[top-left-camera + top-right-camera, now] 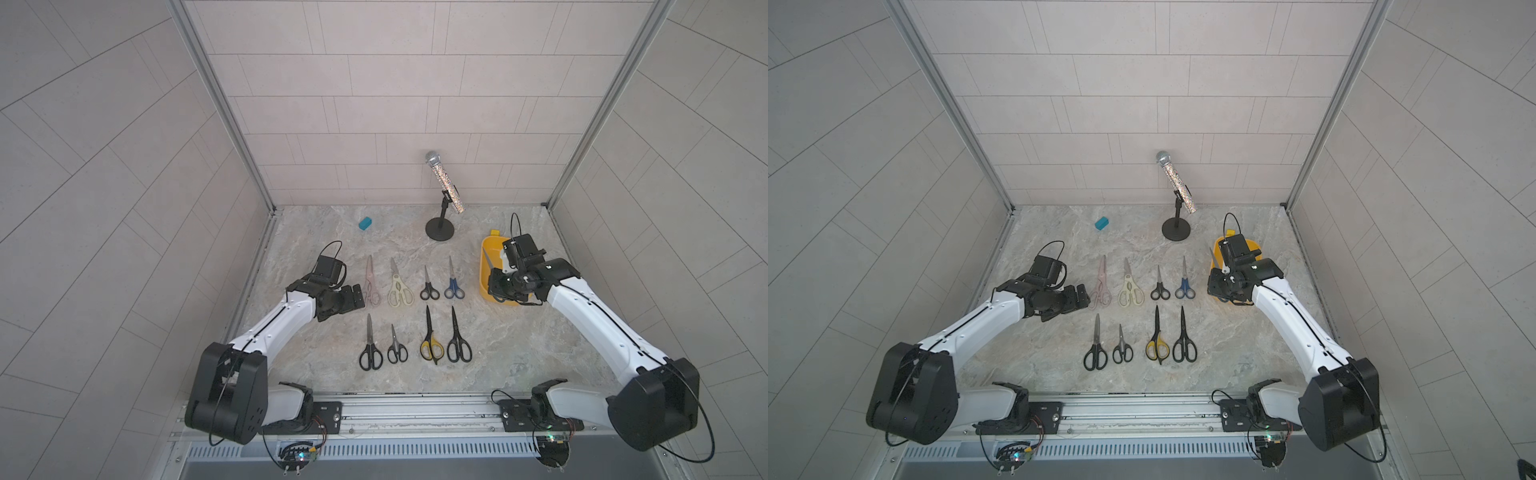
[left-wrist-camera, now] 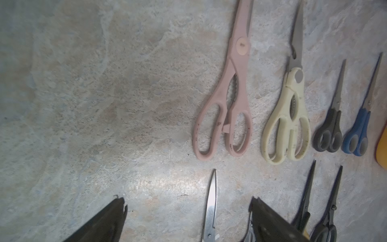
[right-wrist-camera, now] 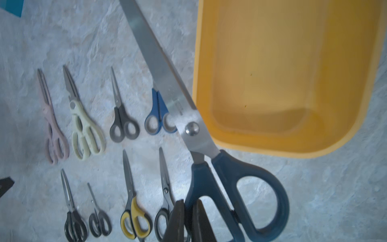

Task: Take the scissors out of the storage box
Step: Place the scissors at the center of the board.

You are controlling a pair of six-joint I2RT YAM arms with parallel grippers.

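The marble table point(image 1: 519, 353) is carrying the yellow storage box point(image 3: 282, 144) at its right side, under the right arm. The right gripper point(image 3: 189, 220) is clamping one handle of the big dark-handled scissors point(image 3: 188, 127), holding them up over the box's edge. Eight smaller pairs point(image 1: 400, 286) are lying in two rows between the arms. The left gripper point(image 1: 353, 296), fingers apart, is hovering beside them.

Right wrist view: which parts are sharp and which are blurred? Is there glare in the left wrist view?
Right wrist view: the big scissors are fairly sharp, the rows of scissors behind and the storage box look soft. Left wrist view: a bright glare patch on the table.
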